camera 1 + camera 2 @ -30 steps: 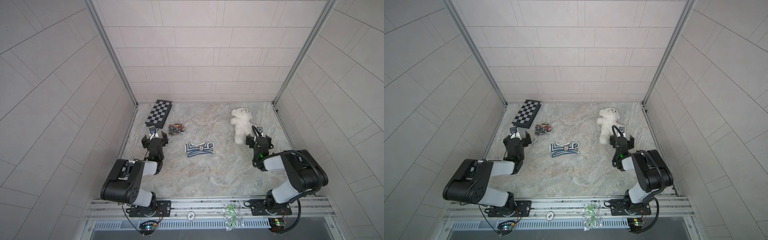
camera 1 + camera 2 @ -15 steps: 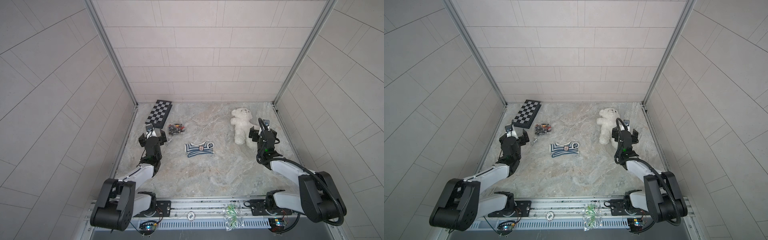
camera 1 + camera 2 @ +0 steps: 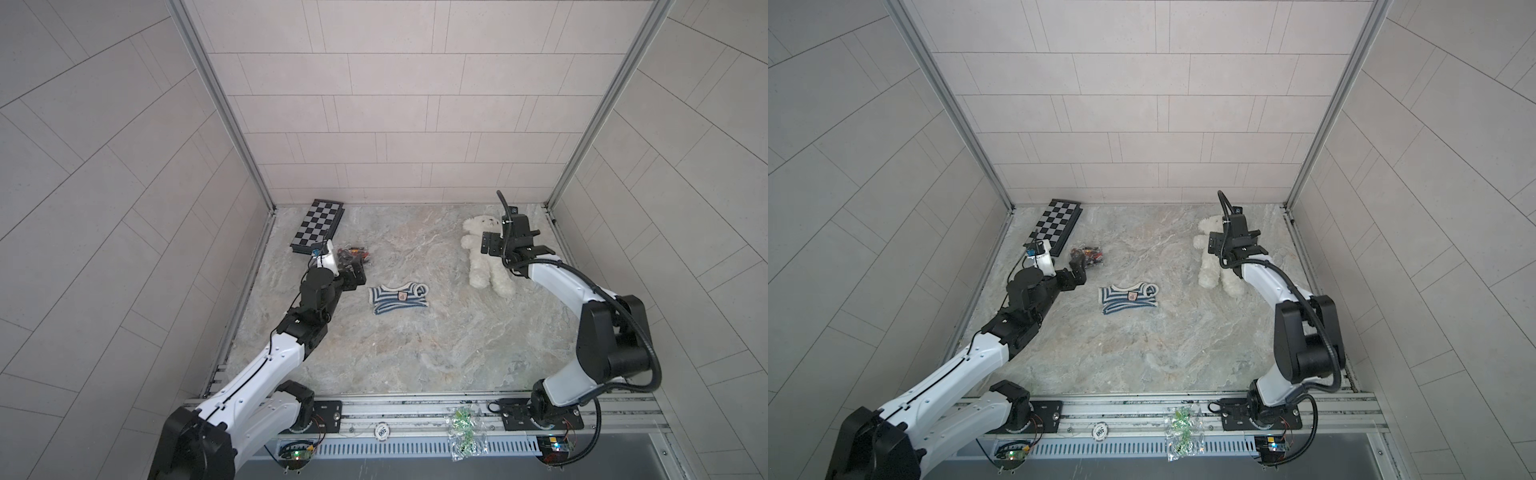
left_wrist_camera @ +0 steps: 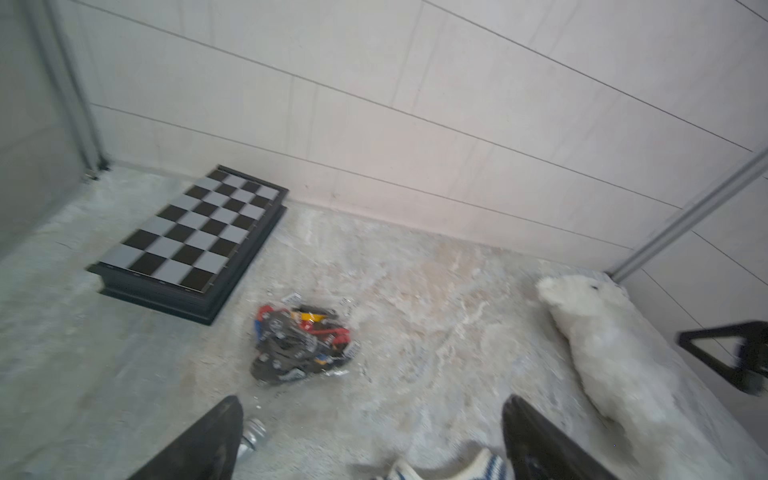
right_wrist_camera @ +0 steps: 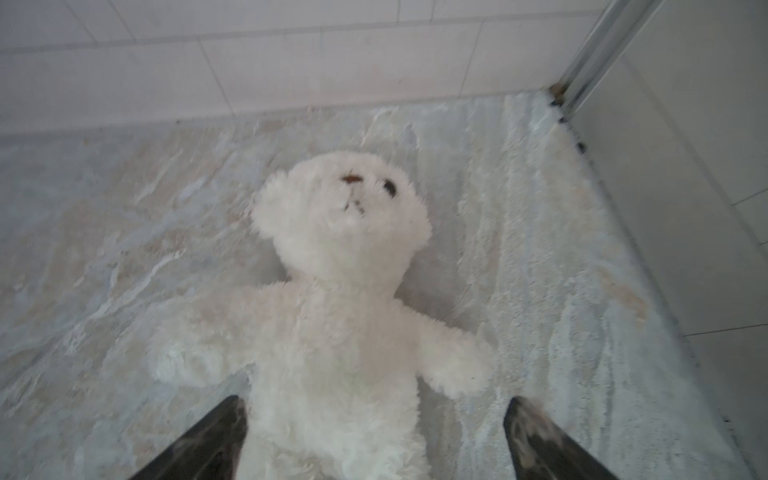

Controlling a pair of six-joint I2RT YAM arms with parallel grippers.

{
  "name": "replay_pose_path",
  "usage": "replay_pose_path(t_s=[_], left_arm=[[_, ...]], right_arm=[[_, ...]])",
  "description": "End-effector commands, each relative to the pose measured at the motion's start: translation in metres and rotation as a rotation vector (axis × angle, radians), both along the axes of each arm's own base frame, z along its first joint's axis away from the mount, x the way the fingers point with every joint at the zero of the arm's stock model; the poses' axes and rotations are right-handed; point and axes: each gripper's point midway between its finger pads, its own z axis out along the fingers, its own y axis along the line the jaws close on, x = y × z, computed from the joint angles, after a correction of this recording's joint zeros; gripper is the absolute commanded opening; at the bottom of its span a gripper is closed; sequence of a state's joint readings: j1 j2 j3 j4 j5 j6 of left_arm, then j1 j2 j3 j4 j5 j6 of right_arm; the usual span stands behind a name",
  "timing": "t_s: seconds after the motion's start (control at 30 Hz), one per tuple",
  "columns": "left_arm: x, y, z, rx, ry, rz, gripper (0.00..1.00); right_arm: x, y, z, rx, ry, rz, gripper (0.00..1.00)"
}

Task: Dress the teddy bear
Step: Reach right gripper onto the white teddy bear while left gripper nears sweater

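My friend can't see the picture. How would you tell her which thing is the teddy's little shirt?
Start at the marbled table between the tiled walls. Near its middle, between the chessboard at the back left and the white teddy bear on the right, a small shirt lies flat. Only it has navy and white stripes and a little badge.

Both top views high, looking down on tabletop [image 3: 415,340]; wrist views low, close, sharing teddy bear [image 4: 611,340] [image 5: 345,328]
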State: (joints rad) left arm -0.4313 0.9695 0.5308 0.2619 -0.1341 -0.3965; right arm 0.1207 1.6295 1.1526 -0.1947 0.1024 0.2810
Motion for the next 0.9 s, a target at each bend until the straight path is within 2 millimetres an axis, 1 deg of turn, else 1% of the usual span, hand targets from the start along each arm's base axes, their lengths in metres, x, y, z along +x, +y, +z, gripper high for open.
replay_pose_path(t_s=[0.0, 0.03, 0.07, 0.13, 0.27, 0.37, 0.43, 0.47, 0.57, 0.63, 0.73, 0.87], left_arm=[[-0.008, -0.032, -0.007, -0.072, 0.067, -0.1, 1.0], [-0.007, -0.034, -0.008, -0.07, 0.076, -0.105, 1.0], [-0.011, -0.048, -0.011, -0.063, 0.088, -0.142, 1.0], [-0.01, -0.058, -0.016, -0.059, 0.12, -0.166, 1.0], [-0.01, -0.082, -0.027, -0.035, 0.176, -0.231, 1.0], [-0.009, -0.095, -0.032, -0.025, 0.197, -0.255, 1.0], [-0.009, -0.1, -0.034, -0.028, 0.2, -0.265, 1.0], [-0.009, -0.102, -0.034, -0.028, 0.2, -0.268, 1.0], [-0.01, -0.105, -0.036, -0.02, 0.2, -0.269, 1.0], [-0.01, -0.104, -0.037, -0.018, 0.202, -0.265, 1.0], [-0.012, -0.102, -0.038, -0.016, 0.201, -0.265, 1.0], [-0.014, -0.1, -0.039, -0.013, 0.201, -0.261, 1.0]], right_arm=[[-0.02, 0.022, -0.036, 0.053, 0.235, 0.089, 1.0], [-0.02, 0.022, -0.043, 0.049, 0.265, 0.088, 1.0], [-0.02, 0.022, -0.05, 0.041, 0.288, 0.084, 0.99], [-0.02, 0.02, -0.063, 0.032, 0.322, 0.073, 0.98], [-0.021, 0.015, -0.079, 0.009, 0.34, 0.046, 0.93], [-0.021, 0.012, -0.089, 0.0, 0.362, 0.032, 0.88], [-0.021, 0.012, -0.094, 0.0, 0.369, 0.026, 0.81], [-0.022, 0.011, -0.096, -0.004, 0.37, 0.022, 0.76], [-0.023, 0.007, -0.095, -0.018, 0.365, 0.007, 0.65], [-0.024, 0.005, -0.092, -0.027, 0.355, -0.002, 0.52], [-0.025, 0.005, -0.089, -0.022, 0.341, -0.005, 0.36], [-0.027, 0.004, -0.087, -0.022, 0.34, -0.006, 0.21]])
